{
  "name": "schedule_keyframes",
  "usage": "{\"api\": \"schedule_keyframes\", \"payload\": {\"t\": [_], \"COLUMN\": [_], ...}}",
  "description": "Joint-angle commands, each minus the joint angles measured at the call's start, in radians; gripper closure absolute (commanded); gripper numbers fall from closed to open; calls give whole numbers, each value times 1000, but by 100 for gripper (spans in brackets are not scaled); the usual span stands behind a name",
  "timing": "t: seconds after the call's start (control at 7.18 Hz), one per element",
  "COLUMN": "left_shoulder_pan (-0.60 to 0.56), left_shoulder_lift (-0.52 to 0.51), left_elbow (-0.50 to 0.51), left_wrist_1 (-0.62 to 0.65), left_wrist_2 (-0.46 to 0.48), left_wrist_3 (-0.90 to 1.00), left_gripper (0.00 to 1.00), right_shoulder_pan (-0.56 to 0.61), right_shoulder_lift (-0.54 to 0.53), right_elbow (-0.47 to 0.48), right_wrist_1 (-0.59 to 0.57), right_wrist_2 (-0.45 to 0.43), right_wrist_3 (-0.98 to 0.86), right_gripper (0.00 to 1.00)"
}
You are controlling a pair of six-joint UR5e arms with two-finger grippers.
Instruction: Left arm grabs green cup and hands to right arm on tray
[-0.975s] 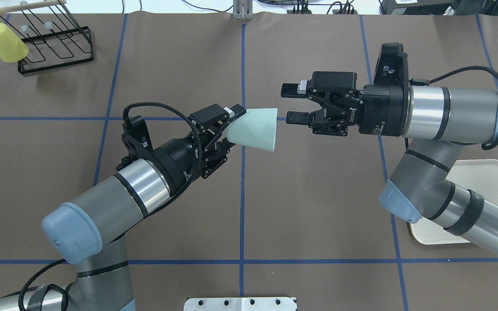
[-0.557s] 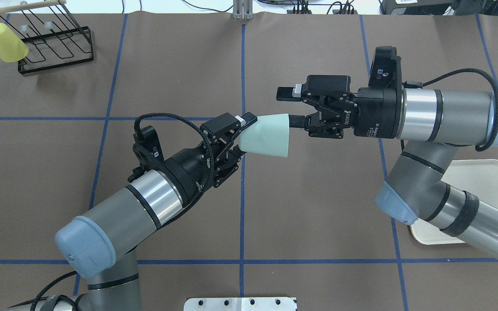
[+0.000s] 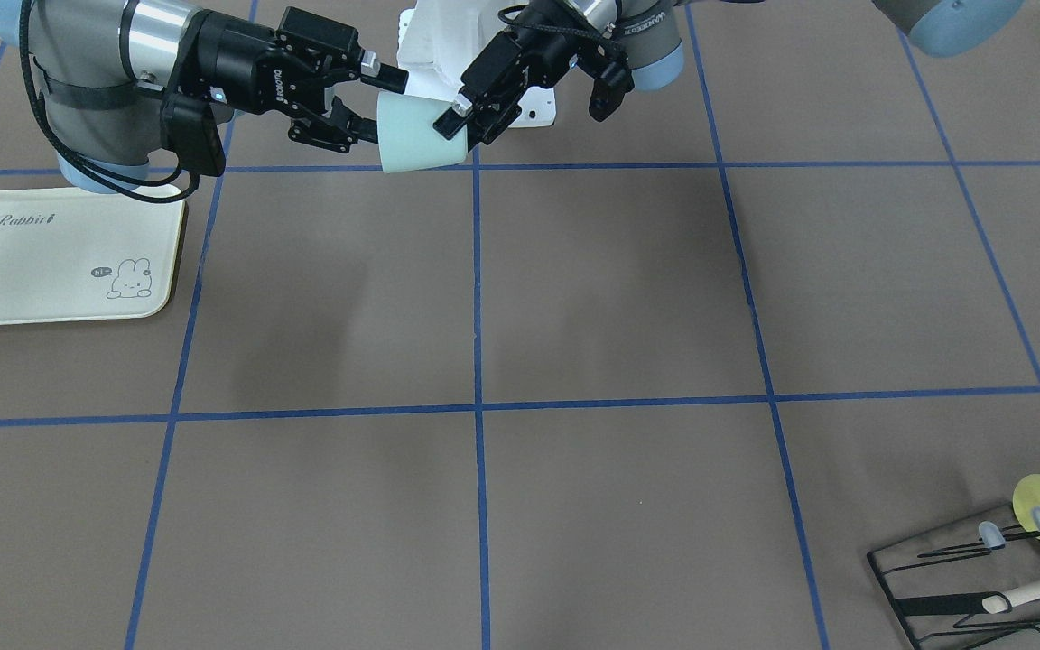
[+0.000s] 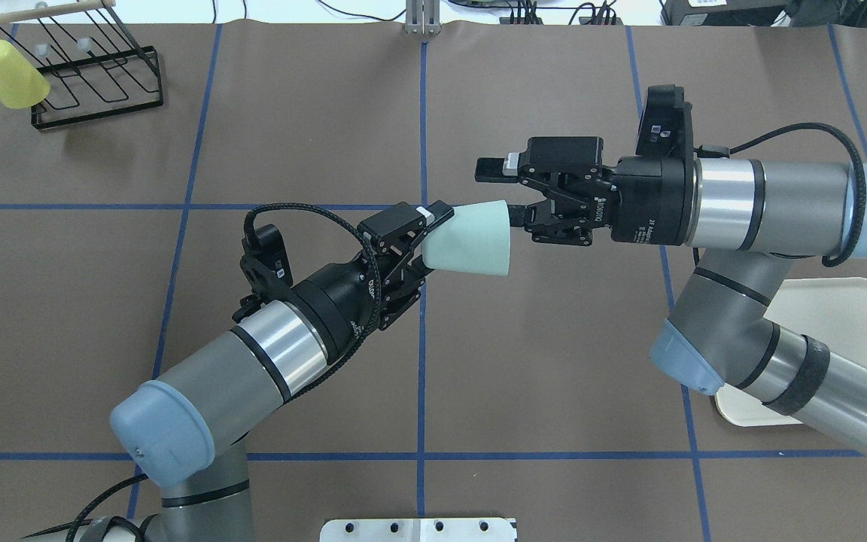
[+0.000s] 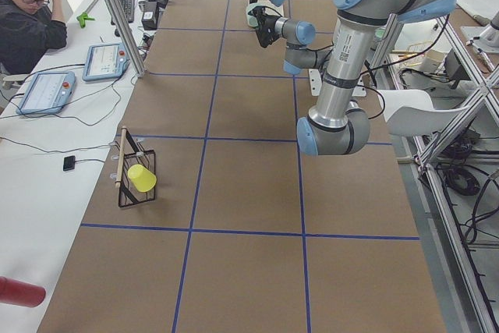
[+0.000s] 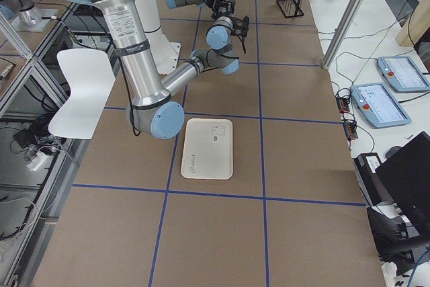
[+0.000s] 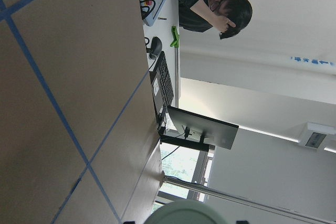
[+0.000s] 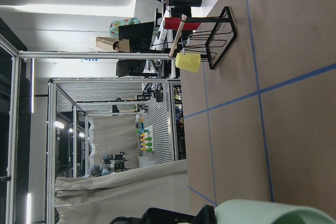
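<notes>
Now the left black two-finger claw point(image 4: 430, 232), squeezing the narrow end of the small pale-green plastic cup point(image 4: 473, 241), has carried it above the middle of the brown table point(image 4: 554, 361) up to the right black two-finger claw point(image 4: 502, 194), whose fingers, spread wide at its rim, hold nothing yet.

Tray point(image 4: 847, 309): overhead view, 3–4 o'clock, largely covered by right arm point(image 4: 780, 203).
Green cup point(image 7: 186, 217): left wrist view, 6 o'clock, only a sliver shows.
Wire rack point(image 3: 935, 603): front-facing view, 4 o'clock, cropped.
</notes>
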Motion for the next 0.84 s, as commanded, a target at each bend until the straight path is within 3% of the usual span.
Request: {"api": "schedule_keyframes", "payload": {"t": [0.0, 0.28, 0.7], "left_shoulder_pan": [1, 1, 0], "left_shoulder_lift": [-1, -1, 1], "left_elbow": [-1, -6, -14], "left_wrist_1": [-2, -5, -6], "left_wrist_2": [0, -1, -3], "left_wrist_3": [0, -2, -2], "left_gripper": [81, 81, 81], "right_shoulder_pan": [-1, 0, 0], "right_shoulder_lift": [0, -1, -5], "right_elbow": [-7, -9, -9], "right_wrist_1": [0, 0, 0], "right_wrist_2": [0, 0, 2], "right_wrist_3": [0, 0, 0], "right_gripper": [24, 39, 39]}}
